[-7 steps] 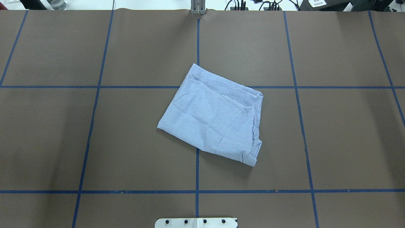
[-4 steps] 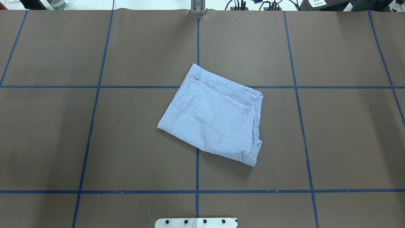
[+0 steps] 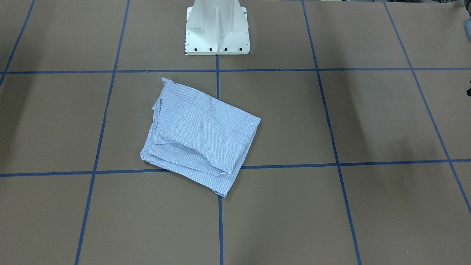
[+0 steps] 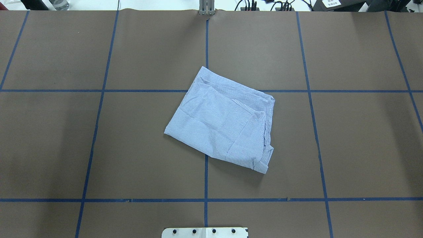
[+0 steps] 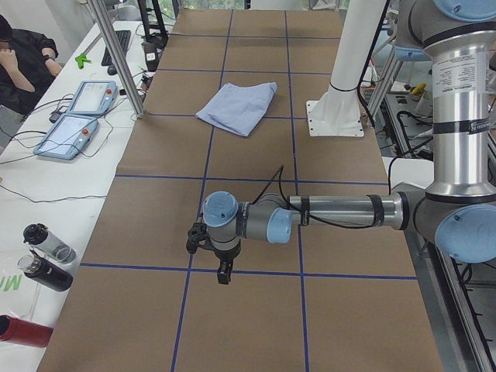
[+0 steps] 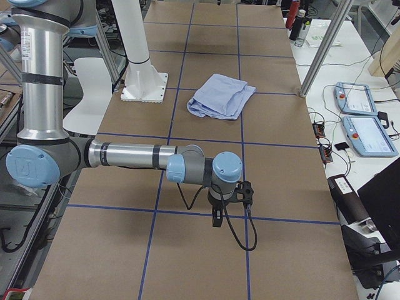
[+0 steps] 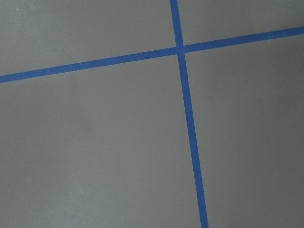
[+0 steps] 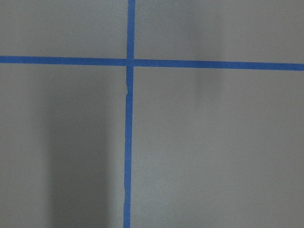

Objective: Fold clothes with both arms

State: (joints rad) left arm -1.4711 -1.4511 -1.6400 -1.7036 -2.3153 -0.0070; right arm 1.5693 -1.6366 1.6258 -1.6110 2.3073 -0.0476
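The light blue-and-white striped shirt [image 4: 224, 122] lies folded into a rough square near the table's middle; it also shows in the front view [image 3: 200, 140] and in both side views [image 5: 236, 105] [image 6: 222, 97]. No arm touches it. My left gripper [image 5: 221, 271] hangs over bare table far from the shirt, fingers pointing down. My right gripper [image 6: 217, 219] hangs the same way at the other end. Both grippers show only in the side views, so I cannot tell whether they are open or shut. Both wrist views show only brown cover and blue tape.
The white pedestal base [image 3: 217, 33] stands at the robot's edge of the table. Blue tape lines [image 4: 206, 185] divide the brown cover. Teach pendants [image 5: 77, 116] [image 6: 369, 125], bottles [image 5: 43, 256], a metal post [image 5: 116, 54] and a seated person [image 5: 23, 58] are on the operators' side.
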